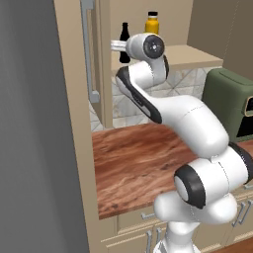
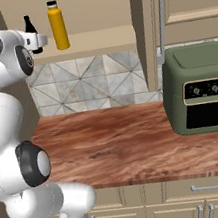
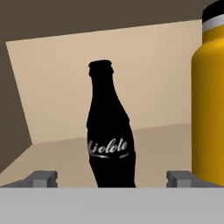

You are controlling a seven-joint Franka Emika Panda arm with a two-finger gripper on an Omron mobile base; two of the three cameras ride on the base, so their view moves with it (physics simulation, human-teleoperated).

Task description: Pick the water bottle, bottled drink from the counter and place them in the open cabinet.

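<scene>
Standing apart, the gripper [image 3: 112,177] fingers flank the bottled drink [image 3: 109,131] without touching it; nothing is held. The bottle sits upright on the open cabinet [image 2: 108,37] shelf, apparently just set down. Water bottle [image 3: 209,100] at three o'clock, close beside, also upright. Both look stored; the counter [image 2: 137,141] lies below.
</scene>
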